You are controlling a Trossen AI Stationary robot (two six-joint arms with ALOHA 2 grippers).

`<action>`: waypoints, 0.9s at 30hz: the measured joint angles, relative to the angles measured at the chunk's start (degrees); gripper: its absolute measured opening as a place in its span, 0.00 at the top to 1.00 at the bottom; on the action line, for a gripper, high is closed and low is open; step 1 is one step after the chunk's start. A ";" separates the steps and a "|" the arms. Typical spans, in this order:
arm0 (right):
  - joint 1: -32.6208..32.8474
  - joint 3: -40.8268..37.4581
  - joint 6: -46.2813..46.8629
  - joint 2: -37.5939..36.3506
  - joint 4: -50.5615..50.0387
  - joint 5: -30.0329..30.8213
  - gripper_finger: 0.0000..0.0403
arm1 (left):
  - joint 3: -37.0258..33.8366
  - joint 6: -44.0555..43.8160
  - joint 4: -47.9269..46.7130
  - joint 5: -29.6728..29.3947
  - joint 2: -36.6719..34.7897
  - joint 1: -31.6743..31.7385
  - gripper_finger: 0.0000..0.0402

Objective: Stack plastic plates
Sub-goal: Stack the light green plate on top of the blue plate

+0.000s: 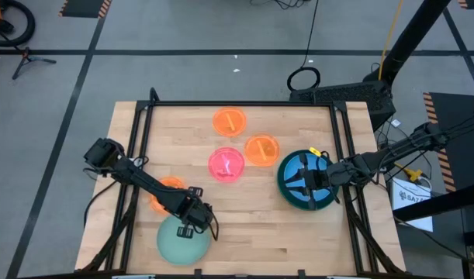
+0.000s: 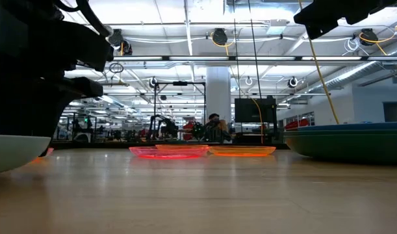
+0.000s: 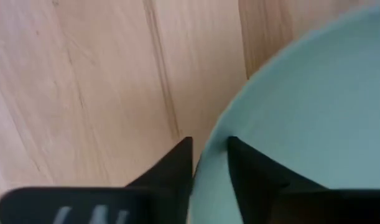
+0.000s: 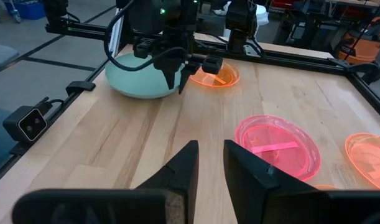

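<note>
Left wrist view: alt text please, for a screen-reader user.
The left tool straddles the rim of the mint plate, one dark finger outside over the wooden table and the other inside the plate. The plate fills one side of the picture, bare wood the other.

My two arms are dark, almost black, made of slim links with thick round joints. Black cables run along them in loose loops. My left gripper has two black fingers that narrow to sharp wedge tips. My right gripper has the same matte black fingers, with a rough grey pad at the base.
</note>
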 joint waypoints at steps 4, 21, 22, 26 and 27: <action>0.00 0.00 0.00 0.00 0.00 0.02 0.83 | 0.12 -0.83 0.00 0.23 -0.54 0.23 0.93; -0.11 0.00 1.77 0.23 0.42 3.90 0.83 | 0.01 -6.34 -5.97 -34.68 -23.14 0.39 0.98; -0.11 0.00 2.46 0.44 0.74 4.85 0.83 | 0.01 -6.13 -4.84 -38.02 -24.06 0.39 0.98; -0.11 0.00 5.19 1.88 1.16 6.30 0.83 | 0.01 1.65 1.58 -44.60 -25.29 0.44 0.98; -0.11 0.00 5.80 2.49 1.32 6.34 0.83 | 0.01 4.99 3.93 -45.02 -25.25 0.46 0.98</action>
